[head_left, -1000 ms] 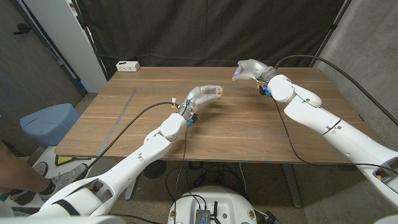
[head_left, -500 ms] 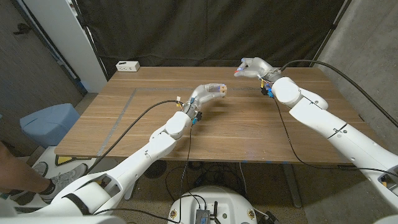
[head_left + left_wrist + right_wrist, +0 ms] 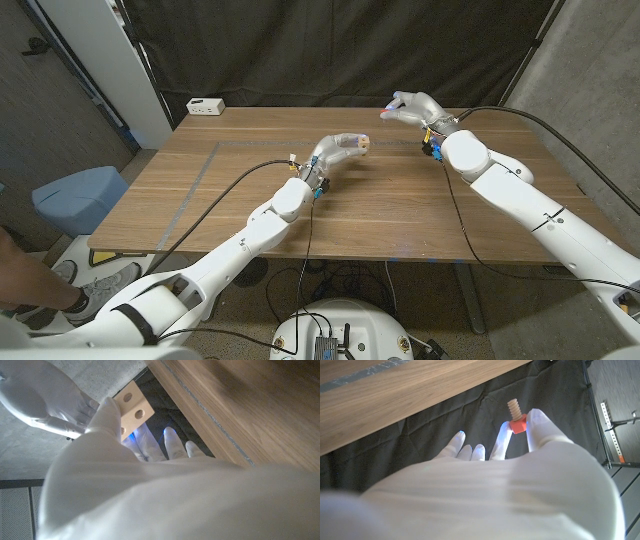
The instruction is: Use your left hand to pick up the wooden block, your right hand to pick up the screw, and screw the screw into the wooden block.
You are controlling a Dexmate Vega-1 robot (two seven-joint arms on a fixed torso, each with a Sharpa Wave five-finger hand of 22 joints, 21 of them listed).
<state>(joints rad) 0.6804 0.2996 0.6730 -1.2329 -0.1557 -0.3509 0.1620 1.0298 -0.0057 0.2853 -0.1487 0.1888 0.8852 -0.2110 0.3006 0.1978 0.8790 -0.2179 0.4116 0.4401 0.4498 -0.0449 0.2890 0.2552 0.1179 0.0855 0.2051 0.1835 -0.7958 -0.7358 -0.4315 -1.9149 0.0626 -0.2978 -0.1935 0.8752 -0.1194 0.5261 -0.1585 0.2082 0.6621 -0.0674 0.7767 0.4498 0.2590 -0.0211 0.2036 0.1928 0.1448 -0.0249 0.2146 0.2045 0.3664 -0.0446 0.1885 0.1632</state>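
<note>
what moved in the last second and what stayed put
The left hand has carried the wooden block a little farther over the table and to the right. The right hand, pinching the screw, has drifted slightly right. Both holds are unchanged, and the two parts remain apart.

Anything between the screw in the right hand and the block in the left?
Nothing visible. The right hand holds the screw up, the left hand holds the wooden block; only air above the table separates them.
</note>
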